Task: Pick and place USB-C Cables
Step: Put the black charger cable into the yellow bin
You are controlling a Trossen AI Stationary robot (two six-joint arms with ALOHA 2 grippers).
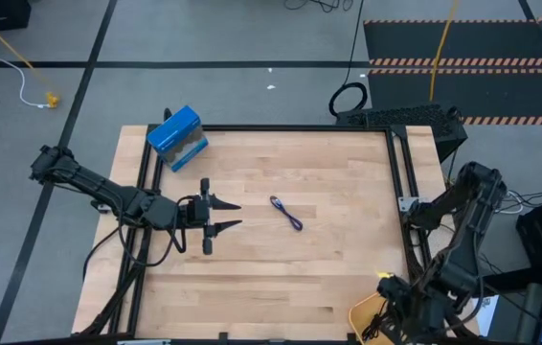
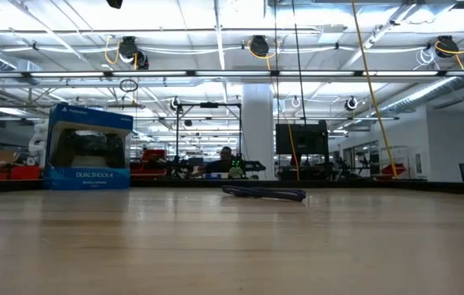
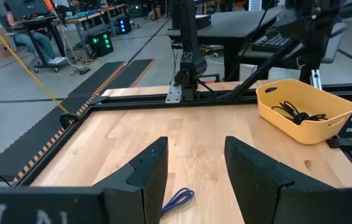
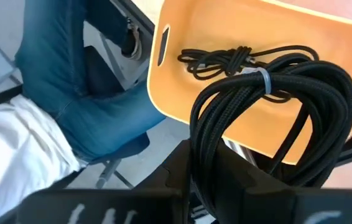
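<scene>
1. The left gripper (image 1: 235, 216) hovers over the left-middle of the wooden table (image 1: 328, 278), its two fingers (image 3: 145, 174) partly open and holding nothing.
2. Just beyond those fingers, a blue-purple cable (image 1: 286, 213) lies loose on the wood near the table's middle, apart from the gripper.
3. The right gripper (image 4: 238, 171) is at the table's near right corner, over a yellow bin (image 1: 367, 316). It is closed on a coiled black cable (image 4: 275, 112) that hangs above the bin.
4. Another black cable (image 4: 219, 59) lies bunched inside the bin.
5. A blue box (image 1: 177, 137) stands at the far left corner of the table.
6. Beside the bin, a seated person's legs (image 4: 83, 81) show in blue trousers.
</scene>
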